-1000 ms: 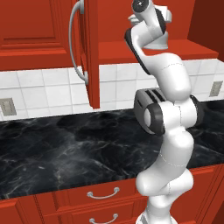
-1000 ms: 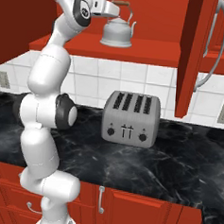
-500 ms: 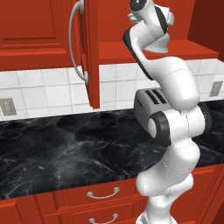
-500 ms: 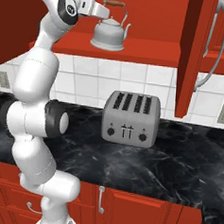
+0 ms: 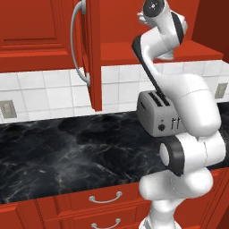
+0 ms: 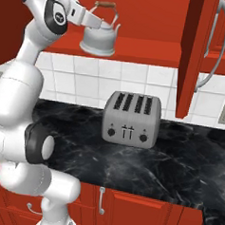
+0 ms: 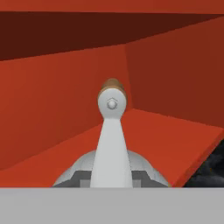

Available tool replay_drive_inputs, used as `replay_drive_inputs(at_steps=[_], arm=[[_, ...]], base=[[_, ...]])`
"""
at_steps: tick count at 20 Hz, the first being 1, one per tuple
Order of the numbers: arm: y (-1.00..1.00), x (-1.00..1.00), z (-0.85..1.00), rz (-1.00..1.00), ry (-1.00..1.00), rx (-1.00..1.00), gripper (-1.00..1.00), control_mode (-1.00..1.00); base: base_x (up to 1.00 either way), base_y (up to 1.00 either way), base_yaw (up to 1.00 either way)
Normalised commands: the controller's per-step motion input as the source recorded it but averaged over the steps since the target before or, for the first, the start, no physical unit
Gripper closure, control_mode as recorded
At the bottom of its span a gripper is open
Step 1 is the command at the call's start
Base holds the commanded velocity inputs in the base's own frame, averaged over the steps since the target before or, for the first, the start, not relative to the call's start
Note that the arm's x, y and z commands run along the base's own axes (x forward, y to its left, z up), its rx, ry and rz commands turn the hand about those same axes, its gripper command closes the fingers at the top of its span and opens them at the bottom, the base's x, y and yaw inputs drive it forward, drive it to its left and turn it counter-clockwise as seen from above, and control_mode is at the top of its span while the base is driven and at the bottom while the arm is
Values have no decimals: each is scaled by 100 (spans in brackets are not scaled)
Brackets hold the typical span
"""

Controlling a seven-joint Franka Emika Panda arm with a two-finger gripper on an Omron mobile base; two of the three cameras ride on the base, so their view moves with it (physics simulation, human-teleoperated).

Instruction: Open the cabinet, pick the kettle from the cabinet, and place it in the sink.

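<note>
This is a home kitchen: a red wooden wall cabinet with a long curved silver handle hangs open above a black marbled tabletop. White tiles with wall sockets run behind it, and red drawers with short silver pulls sit below. A silver four-slot toaster stands on the tabletop, and a kettle sits at the cabinet shelf.

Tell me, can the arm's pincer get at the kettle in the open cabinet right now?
Probably yes. The cabinet door stands swung open, nothing sits between them, and the pincer is already at the kettle, apparently shut on its arched handle.
</note>
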Motion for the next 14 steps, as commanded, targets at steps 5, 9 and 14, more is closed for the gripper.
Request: replay_drive_inputs(at_steps=[5, 9, 14], arm=[[0, -75, 0, 0, -1, 9, 100, -100], [0, -75, 2, 1, 3, 4, 100, -100], [4, -73, 2, 4, 12, 0, 100, -100]], base=[[0, 0, 0], [0, 0, 0], [0, 0, 0]])
